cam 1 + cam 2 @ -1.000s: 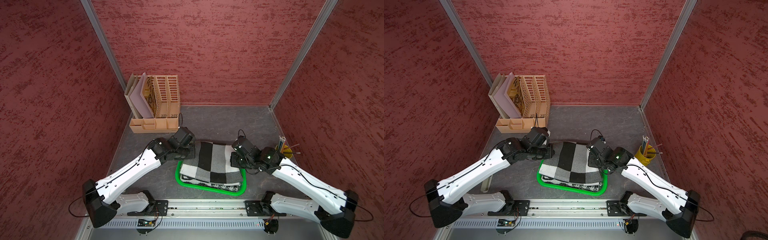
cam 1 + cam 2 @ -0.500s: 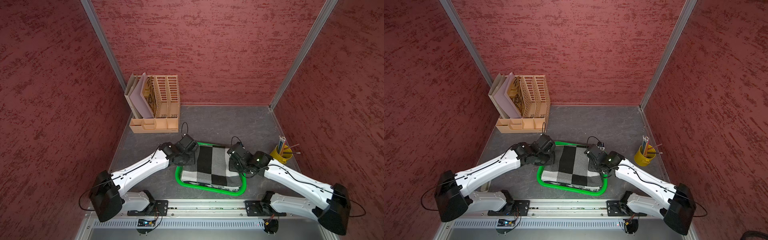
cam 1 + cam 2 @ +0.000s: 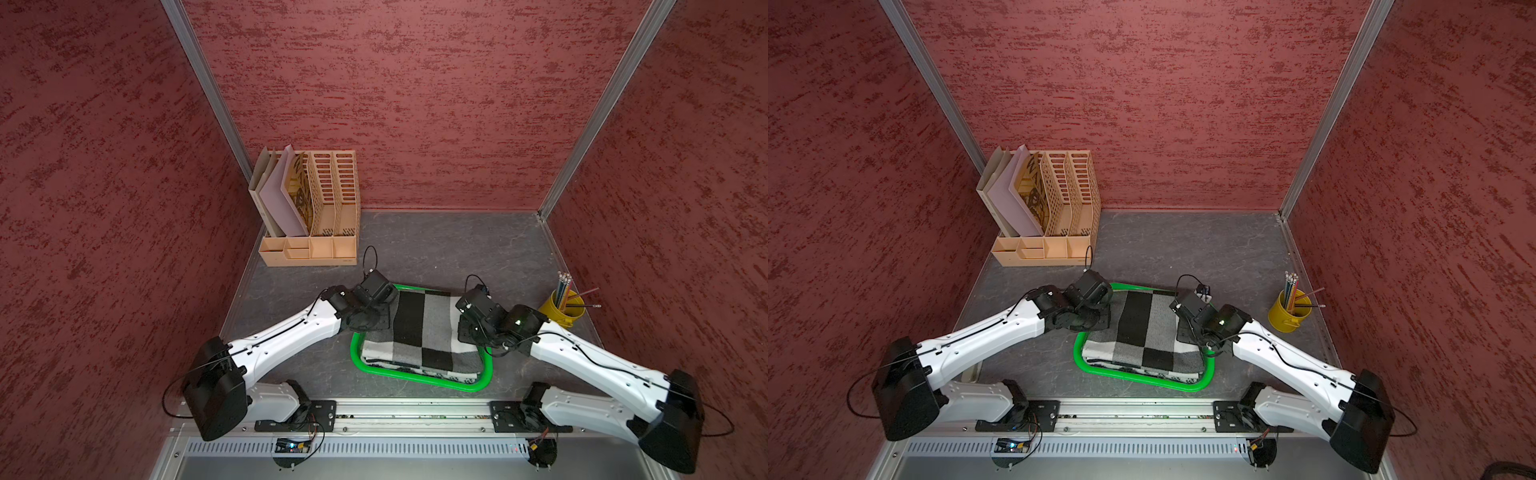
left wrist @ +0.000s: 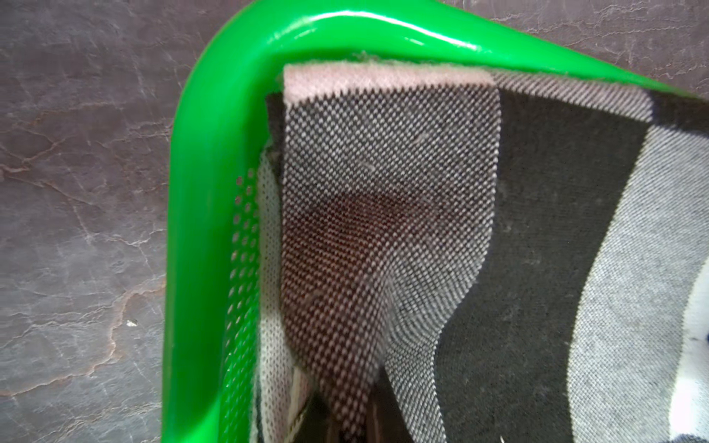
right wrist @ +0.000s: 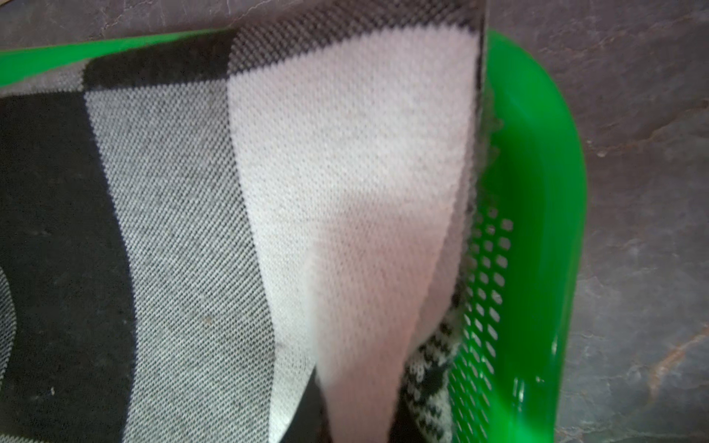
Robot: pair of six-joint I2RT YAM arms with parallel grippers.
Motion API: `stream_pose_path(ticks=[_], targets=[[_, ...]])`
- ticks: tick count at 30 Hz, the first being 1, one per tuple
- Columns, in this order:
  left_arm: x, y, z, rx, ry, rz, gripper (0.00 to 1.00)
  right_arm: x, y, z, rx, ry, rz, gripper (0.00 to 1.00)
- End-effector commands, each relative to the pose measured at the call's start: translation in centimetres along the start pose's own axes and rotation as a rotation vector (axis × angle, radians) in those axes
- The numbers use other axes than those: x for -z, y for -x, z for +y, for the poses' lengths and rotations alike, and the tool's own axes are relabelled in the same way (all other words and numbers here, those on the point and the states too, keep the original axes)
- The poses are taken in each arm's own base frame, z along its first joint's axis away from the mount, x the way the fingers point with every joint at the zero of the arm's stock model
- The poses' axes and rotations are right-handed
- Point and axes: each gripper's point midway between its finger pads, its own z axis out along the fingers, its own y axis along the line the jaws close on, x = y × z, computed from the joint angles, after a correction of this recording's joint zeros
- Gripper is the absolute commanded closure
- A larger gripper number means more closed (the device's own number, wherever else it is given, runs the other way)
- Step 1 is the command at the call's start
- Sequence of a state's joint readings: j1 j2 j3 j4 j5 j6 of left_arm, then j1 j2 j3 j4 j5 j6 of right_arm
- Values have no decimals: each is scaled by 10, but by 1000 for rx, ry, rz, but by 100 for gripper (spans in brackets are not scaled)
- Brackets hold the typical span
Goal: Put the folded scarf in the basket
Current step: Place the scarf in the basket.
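Scarf [image 3: 419, 332], folded, checked black-grey-white, lies inside the green basket [image 3: 415, 376] on the bench [image 3: 436, 249]. We see both arms reaching low and inward, wrists bent down over the basket's left and right ends. Left gripper [image 3: 383, 318] pinches shut on a scarf corner, cloth tented up. Right gripper [image 3: 468, 328] at the opposite corner; jaws hidden under the wrist, we cannot tell its opening.
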State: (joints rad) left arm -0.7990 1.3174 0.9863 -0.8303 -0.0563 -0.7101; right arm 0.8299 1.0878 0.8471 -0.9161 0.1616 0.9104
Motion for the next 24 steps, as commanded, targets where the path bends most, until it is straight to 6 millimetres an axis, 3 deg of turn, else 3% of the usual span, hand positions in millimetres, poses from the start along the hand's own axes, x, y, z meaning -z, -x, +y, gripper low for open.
stream_pose_path(ticks=[1, 5, 7, 10, 12, 15, 18, 24], targets=[[2, 8, 11, 3, 60, -45, 97, 6, -3, -20, -2, -61, -19, 70], [0, 6, 13, -1, 70, -38, 95, 11, -4, -32, 8, -98, -30, 59], [-1, 5, 15, -1, 79, -37, 92, 13, -5, -37, 11, -111, -35, 58], [-1, 5, 17, -4, 89, -40, 79, 9, -7, -43, 17, -136, -31, 57], [0, 5, 18, -5, 95, -43, 78, 3, -10, -46, 17, -147, -22, 59], [-3, 2, 20, -13, 108, -37, 79, -5, -13, -44, 16, -140, -10, 61], [-8, -1, 24, -20, 135, -31, 87, -9, -14, -43, 16, -145, -6, 67], [-22, -7, 27, -19, 152, -6, 94, -16, -17, -43, 17, -150, 10, 68]])
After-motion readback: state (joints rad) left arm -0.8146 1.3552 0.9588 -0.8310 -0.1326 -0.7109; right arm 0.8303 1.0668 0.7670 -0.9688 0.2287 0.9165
